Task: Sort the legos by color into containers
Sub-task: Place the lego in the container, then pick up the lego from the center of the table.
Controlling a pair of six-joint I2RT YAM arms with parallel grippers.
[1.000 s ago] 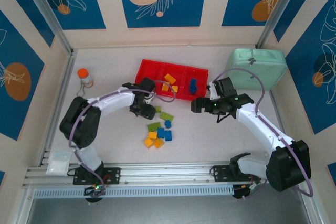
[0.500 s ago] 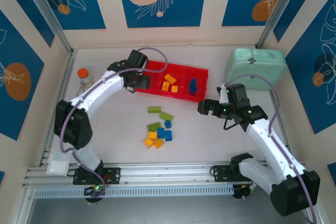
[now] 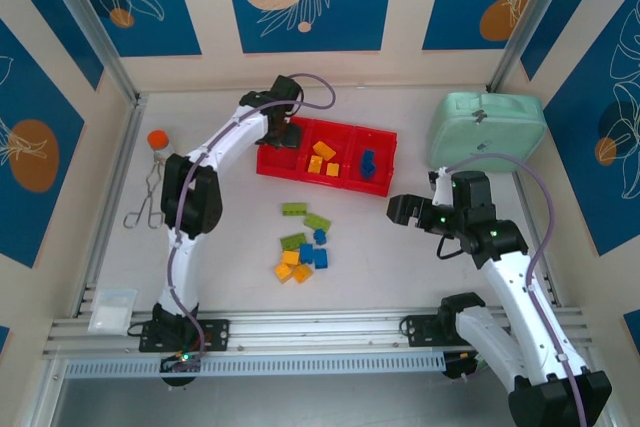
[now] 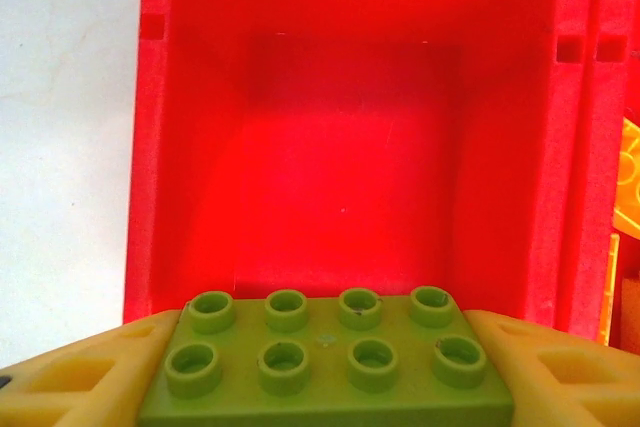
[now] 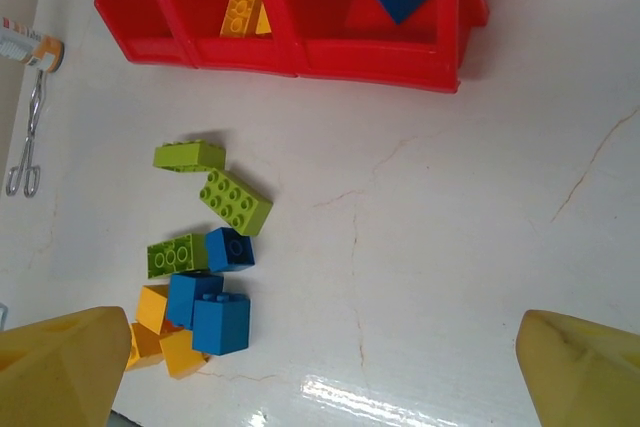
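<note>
The left claw [image 4: 325,349] clamps a green brick [image 4: 325,379] above the left compartment [image 4: 350,177]. The right claw [image 5: 325,352] stands wide apart over the table [image 5: 450,237].

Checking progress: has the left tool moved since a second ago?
Yes. The left tool went from beside the loose bricks to the left end of the red tray, holding a green brick.

4 green legos [image 5: 235,202], 5 blue [image 5: 220,322], about 6 yellow [image 5: 243,2]

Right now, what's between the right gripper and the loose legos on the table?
Just bare table, seen in the top view, between the right gripper and the loose legos.
</note>
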